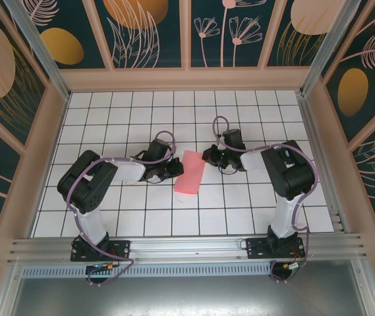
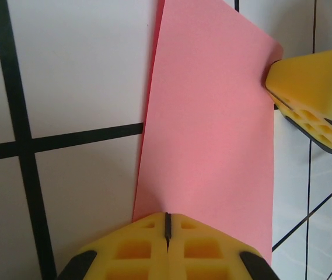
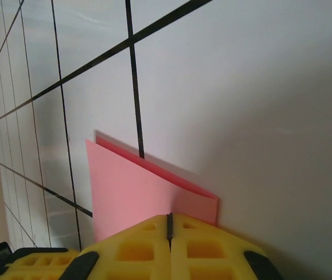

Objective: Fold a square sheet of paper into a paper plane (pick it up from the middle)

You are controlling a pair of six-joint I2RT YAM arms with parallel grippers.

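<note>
The square sheet of paper [image 1: 190, 175] lies on the white grid table folded in half, a salmon-pink rectangle slightly tilted. My left gripper [image 1: 173, 170] is at its left long edge and my right gripper [image 1: 207, 157] at its upper right corner. In the left wrist view the paper [image 2: 212, 122] stretches away from my shut left gripper [image 2: 167, 216], whose yellow tips rest on its near edge; the right gripper's fingers [image 2: 317, 87] touch the far corner. The right wrist view has the shut right gripper [image 3: 169, 217] on the paper [image 3: 133, 192], its two layers slightly apart.
The white tiled table [image 1: 128, 118] is walled by peach frames and patterned panels on three sides. An aluminium rail [image 1: 187, 247] with both arm bases runs along the near edge. The right arm's elbow [image 1: 289, 168] rises to the right of the paper.
</note>
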